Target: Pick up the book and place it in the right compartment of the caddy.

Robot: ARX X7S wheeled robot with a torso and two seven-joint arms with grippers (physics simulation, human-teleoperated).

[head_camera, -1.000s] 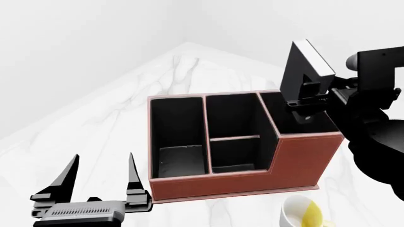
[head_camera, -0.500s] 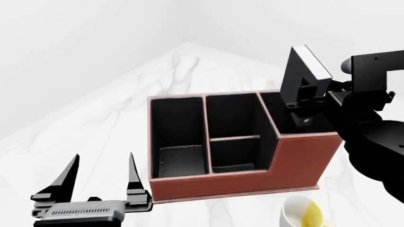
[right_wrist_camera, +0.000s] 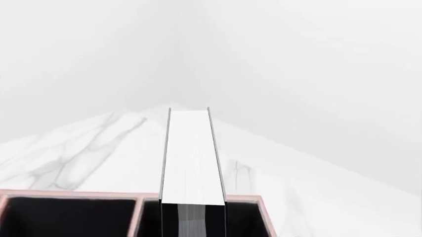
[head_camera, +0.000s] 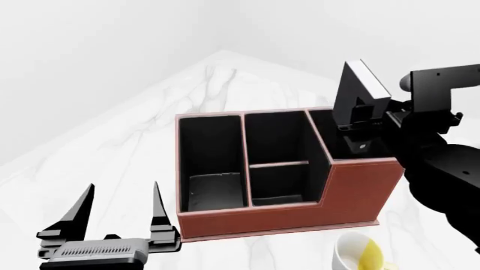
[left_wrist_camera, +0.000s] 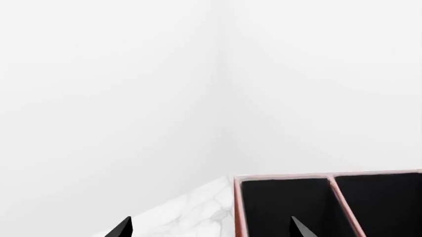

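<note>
Placement step now: the right gripper (head_camera: 358, 125) clamps the book (head_camera: 358, 90), tilted over the caddy's (head_camera: 300, 211) right compartment (head_camera: 338, 140), needing a straight lowering, while the left gripper (head_camera: 120, 211) idles open.

the caddy (head_camera: 352, 197) has a reddish-brown, leather-look outside with pale stitched edges and a matt black lining. the book (head_camera: 358, 93) has a smooth black hard cover and white paper page edges. the table (head_camera: 150, 140) is polished white marble with grey veins.

The book's (head_camera: 358, 97) lower end is hidden inside the caddy's right compartment.
</note>
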